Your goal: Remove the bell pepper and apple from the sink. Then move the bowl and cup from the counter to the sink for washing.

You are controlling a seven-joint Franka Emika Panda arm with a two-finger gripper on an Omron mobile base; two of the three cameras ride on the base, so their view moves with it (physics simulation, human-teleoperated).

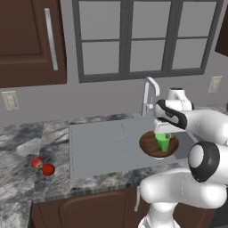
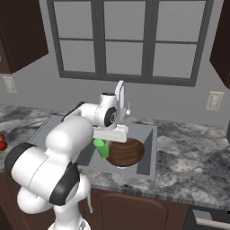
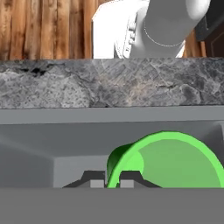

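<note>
My gripper (image 1: 162, 132) is shut on the rim of the green cup (image 1: 163, 142), which hangs tilted over the near side of the dark-brown wooden bowl (image 1: 149, 147). The bowl lies in the basin of the grey sink (image 1: 98, 147). In the right base view the cup (image 2: 101, 147) sits at the left edge of the bowl (image 2: 130, 152), under the gripper (image 2: 108, 138). The hand view shows the cup (image 3: 175, 162) with its wall between my fingertips (image 3: 97, 180). The apple (image 1: 37, 162) and the bell pepper (image 1: 48, 169) lie side by side on the counter (image 1: 18, 142), left of the sink.
The chrome faucet (image 1: 149, 91) stands behind the basin, close to my wrist. The ribbed drainboard takes up the sink's left half. Wooden cabinets run below the counter front (image 3: 43, 83). A window is above the sink.
</note>
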